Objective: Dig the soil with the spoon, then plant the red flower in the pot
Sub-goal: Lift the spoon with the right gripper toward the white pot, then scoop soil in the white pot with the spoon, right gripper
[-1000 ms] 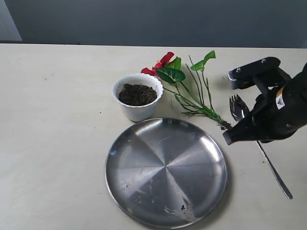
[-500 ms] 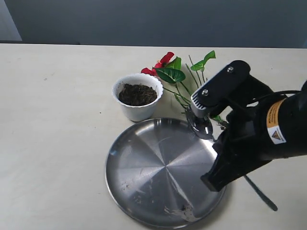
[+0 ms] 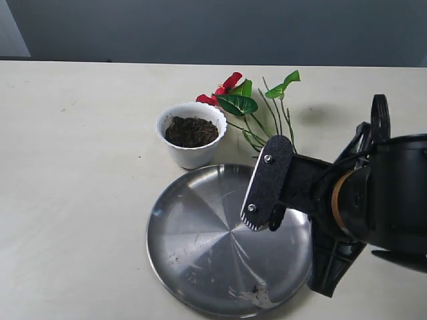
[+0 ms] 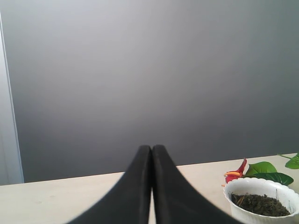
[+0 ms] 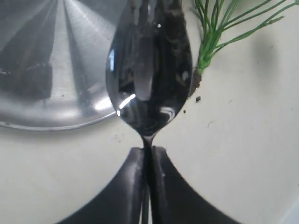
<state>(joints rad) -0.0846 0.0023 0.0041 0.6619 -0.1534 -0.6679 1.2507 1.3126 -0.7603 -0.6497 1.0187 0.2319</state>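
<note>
The white scalloped pot [image 3: 191,150] stands behind the plate with dark soil [image 3: 191,131] in it. Beside it on the table lies the red flower [image 3: 229,84], its green stems [image 3: 273,130] running toward the right arm. My right gripper [image 3: 261,219] hangs over the plate's right part, shut on the spoon. In the right wrist view its tips [image 5: 147,150] pinch the neck of the spoon [image 5: 149,70], whose bowl is above the plate's rim near the flower's root end [image 5: 196,81]. My left gripper [image 4: 151,150] is shut with nothing in it, away from the pot [image 4: 261,186].
The large round steel plate [image 3: 200,247] lies at the front centre, with a few specks of dirt on it. The bulky black right arm [image 3: 380,207] hides the table's right front. Bare table stretches to the left of the pot.
My right arm has lifted the spoon off the table and swung left over the plate's right side, coming closer to the camera. Pot, flower and plate have not moved.
</note>
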